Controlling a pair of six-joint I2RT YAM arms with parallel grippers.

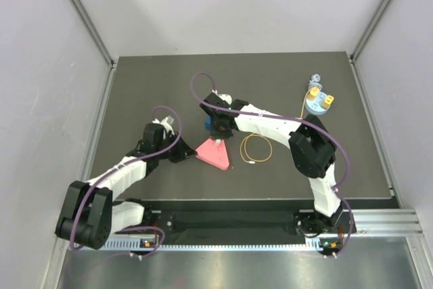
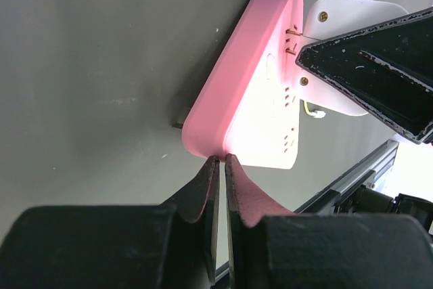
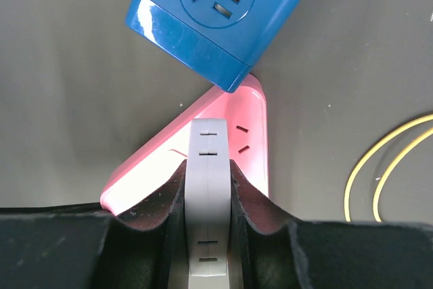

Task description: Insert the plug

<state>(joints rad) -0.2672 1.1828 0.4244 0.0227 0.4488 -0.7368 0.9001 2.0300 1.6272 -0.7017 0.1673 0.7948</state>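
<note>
Left arm: elbow folded low at the near left corner of the bench (image 1: 135, 99), forearm running out toward the middle. The wrist is turned so the left tool (image 2: 221, 160) points across at the pink triangular socket block (image 1: 215, 153).

Left tool: pads nearly together, only a thin slit between them. The tips sit against the block's left corner. I cannot tell whether they pinch a lip of it.

Right arm: rises from the near right edge to a high elbow. The white forearm then reaches left across the middle of the bench and the wrist bends down over the block's far tip.

Right tool (image 3: 208, 164): closed on the plug, a grey-white flat piece (image 3: 208, 235), which stands upright between the pads. Its two metal pins (image 2: 292, 32) face the top of the pink block and are very close to it. I cannot tell whether they have entered a slot.

A blue socket cube (image 3: 216, 11) lies at the block's far tip. A loose yellow cable coil (image 1: 256, 148) lies just to the right of the pink block.

A yellow block is well apart from both tools, on a round holder (image 1: 312, 109) toward the far right corner. A second yellow block (image 1: 327, 102) sits beside it. They are too small here to be sure which one the cable joins. I take it to be the one nearer the far edge.
</note>
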